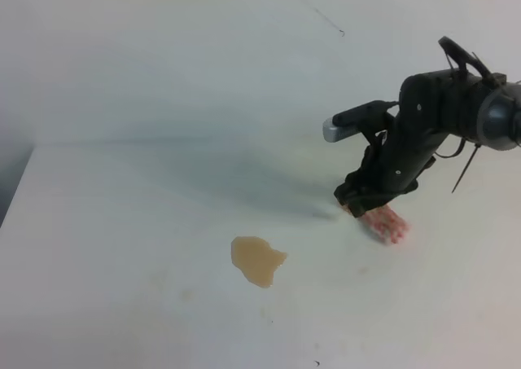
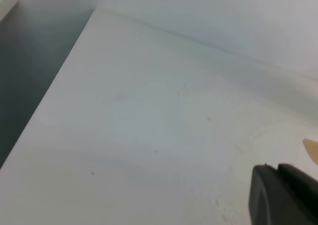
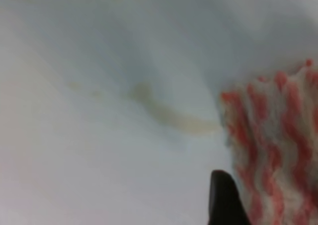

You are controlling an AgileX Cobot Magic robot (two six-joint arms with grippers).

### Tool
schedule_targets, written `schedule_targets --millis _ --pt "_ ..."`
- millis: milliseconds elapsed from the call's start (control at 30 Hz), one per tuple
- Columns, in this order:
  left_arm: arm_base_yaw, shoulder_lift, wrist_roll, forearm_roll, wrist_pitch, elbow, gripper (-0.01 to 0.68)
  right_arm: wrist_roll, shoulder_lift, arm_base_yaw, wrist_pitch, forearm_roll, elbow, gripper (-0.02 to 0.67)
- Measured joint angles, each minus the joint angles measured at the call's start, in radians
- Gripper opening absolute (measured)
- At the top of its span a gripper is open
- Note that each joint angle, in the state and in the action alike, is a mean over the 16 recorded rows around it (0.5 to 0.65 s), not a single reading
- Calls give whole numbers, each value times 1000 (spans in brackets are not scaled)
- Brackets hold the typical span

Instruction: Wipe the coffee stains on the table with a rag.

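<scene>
The coffee stains are a tan-brown blotch on the white table, left of centre front. The pink-red and white rag lies on the table to the blotch's right. My right gripper is down on the rag's upper-left end and looks shut on it. In the right wrist view the rag fills the right side beside one dark fingertip, with a faint tan smear on the table next to it. Only a dark part of my left gripper shows; a tan sliver of the blotch lies by it.
The table's left edge drops to a dark gap, also seen in the left wrist view. A pale wall rises behind the table. A few tiny dark specks lie near the front.
</scene>
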Motion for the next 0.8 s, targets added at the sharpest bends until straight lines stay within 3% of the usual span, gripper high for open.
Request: schedule_targets --millis 533,800 --pt "0 0 0 0 0 0 1 14 83 7 69 -6 -29 57" --pt "0 0 0 0 0 0 1 16 78 7 134 6 -82 -4"
